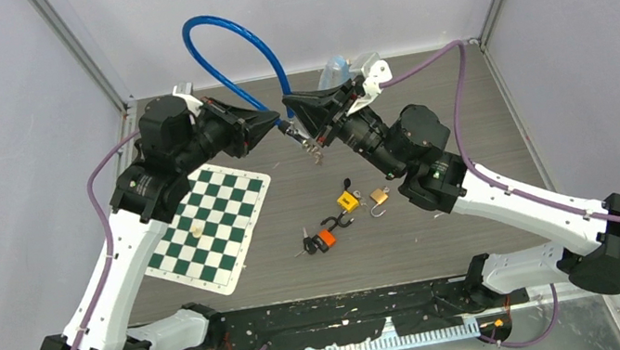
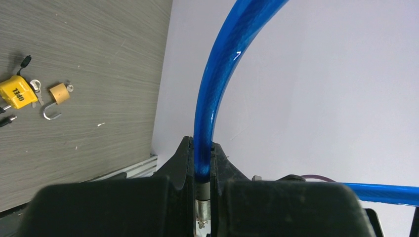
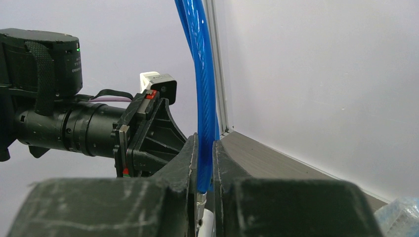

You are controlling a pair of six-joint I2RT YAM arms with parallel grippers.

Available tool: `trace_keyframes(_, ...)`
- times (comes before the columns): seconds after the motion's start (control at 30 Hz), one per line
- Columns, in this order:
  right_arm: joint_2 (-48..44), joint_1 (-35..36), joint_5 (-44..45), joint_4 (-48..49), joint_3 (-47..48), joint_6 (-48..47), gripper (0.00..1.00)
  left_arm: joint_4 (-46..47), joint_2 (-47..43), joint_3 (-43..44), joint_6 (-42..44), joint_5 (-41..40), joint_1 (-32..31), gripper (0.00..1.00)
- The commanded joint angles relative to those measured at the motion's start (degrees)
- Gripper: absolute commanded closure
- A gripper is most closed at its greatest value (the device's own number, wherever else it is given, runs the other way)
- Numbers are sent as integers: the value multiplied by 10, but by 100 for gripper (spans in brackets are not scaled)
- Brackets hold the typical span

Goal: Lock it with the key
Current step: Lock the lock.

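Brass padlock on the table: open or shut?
Open. The brass padlock lies with its shackle swung out, one end free of the body.

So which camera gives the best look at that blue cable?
The top external view: only there is the blue cable seen as one arching loop. Each wrist view shows just part of it, rising from a clamped end.

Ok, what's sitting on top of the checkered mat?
One small pale piece lies near the middle of the checkered mat; it is too small to identify. The left arm hangs over its far-left corner, hiding anything there.
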Motion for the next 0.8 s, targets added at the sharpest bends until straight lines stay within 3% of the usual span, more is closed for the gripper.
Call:
trace_keyframes(0.0, -14, 8, -14, 37, -6, -7, 95, 62, -17, 3, -17, 34, 3, 100)
trace_keyframes(0.47, -55, 8, -84, 117, -100, -67, 95, 83, -24, -17, -98, 73, 23, 100)
trace_keyframes(0.77, -42, 9, -101, 177, -113, -69, 95, 78, -26, -25, -100, 70, 23, 100)
